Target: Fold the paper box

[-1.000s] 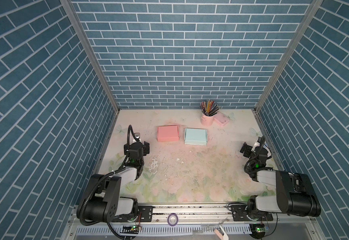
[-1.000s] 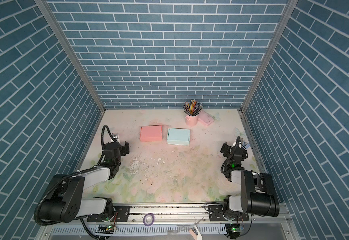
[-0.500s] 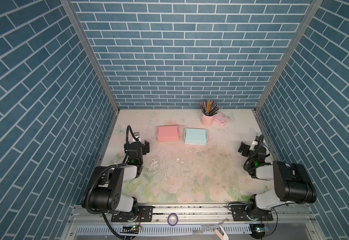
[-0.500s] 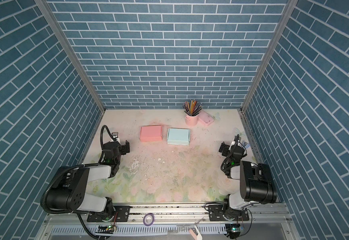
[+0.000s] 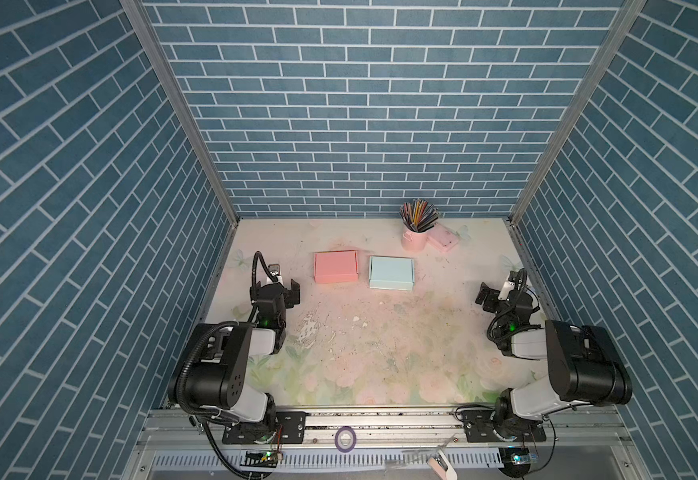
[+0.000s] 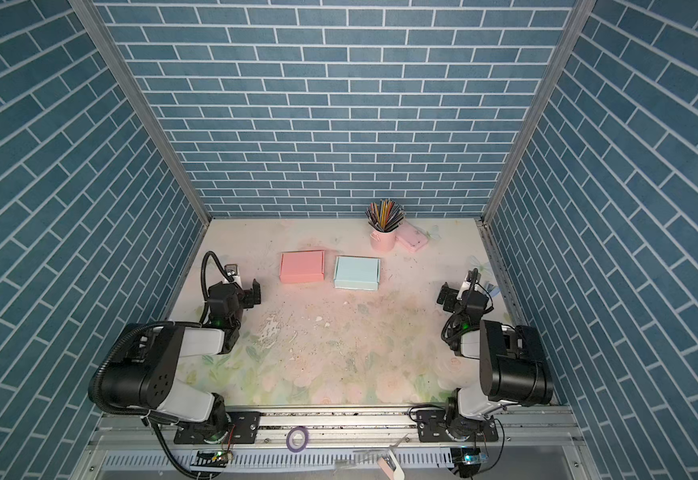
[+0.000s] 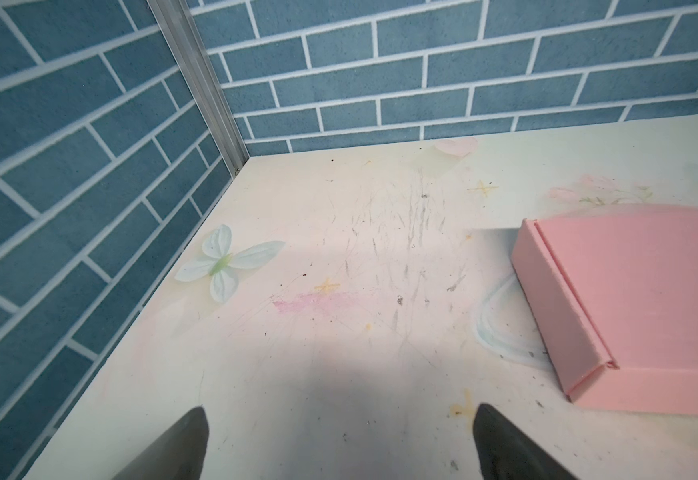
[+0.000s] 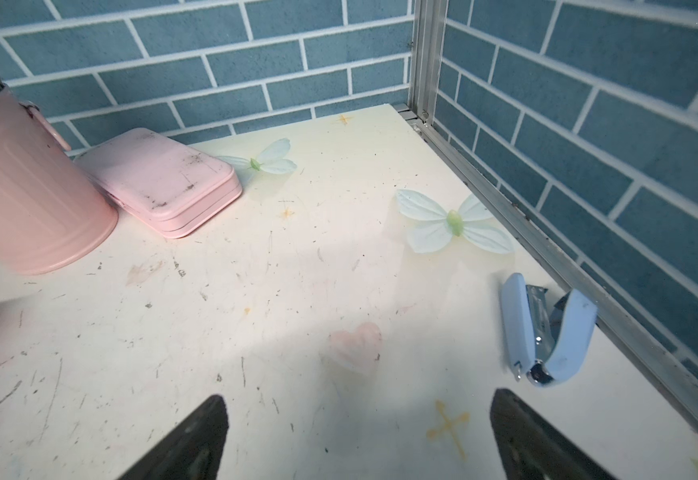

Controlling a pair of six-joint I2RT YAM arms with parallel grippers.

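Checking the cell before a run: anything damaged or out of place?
The blue stapler lies splayed open by the right wall, and the table has a scraped white patch left of centre.

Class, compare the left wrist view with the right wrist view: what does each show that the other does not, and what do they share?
Only the left wrist view shows the pink paper box, lying closed on the table, and the left pincer. Only the right wrist view shows the pink cup, the pink case beside it, the blue stapler near the side wall, and the right pincer. Both show the table, blue brick walls, butterfly shapes, and an open pincer holding nothing.
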